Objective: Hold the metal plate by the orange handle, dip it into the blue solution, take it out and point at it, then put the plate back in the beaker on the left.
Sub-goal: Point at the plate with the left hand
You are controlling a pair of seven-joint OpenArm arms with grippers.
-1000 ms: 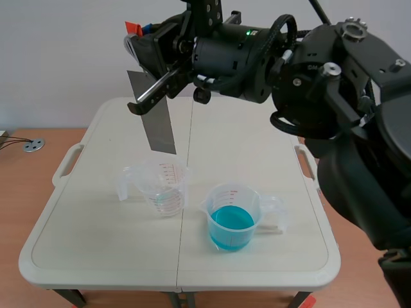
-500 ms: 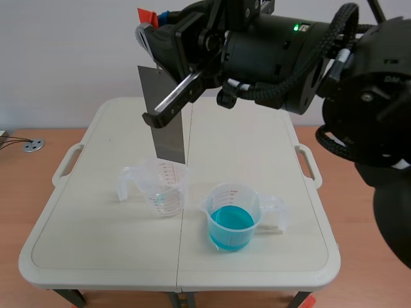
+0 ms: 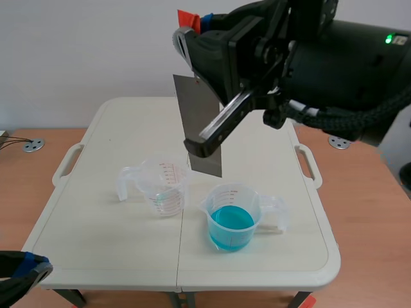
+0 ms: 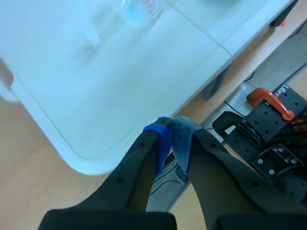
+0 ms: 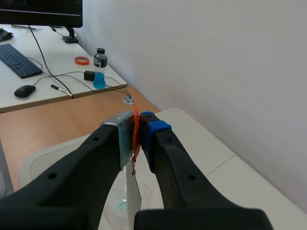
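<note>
since a second ago our right arm has carried the plate [image 3: 192,102] sideways, off its place above the empty beaker [image 3: 166,187] and toward the blue beaker [image 3: 232,221]. our left gripper [image 4: 173,136] has also come into the scene view's near corner. its pads are pressed together on nothing, with the table [image 4: 96,96] edge just ahead of its fingers.

our right gripper [image 5: 135,132] is clamped on the handle [image 3: 187,15], the orange strip pinched between the two pads. the plate hangs straight down below the fingers, clear of the table and touching nothing. its lower edge sits above the gap between the two beakers, well under the fingers, and its far corner is close to the blue beaker's rim but not yet over the liquid.

we judge this shift as the lift-out being done and the carry to the dip being under way. what remains of this step is a little more travel, until the blue beaker lies directly under the fingers, and then a straight descent. the plate is wide against the beaker's mouth, so we think a corner could catch the rim or tip the light plastic cup if we lower too early. pointing and the return to the empty beaker are not yet done.
</note>
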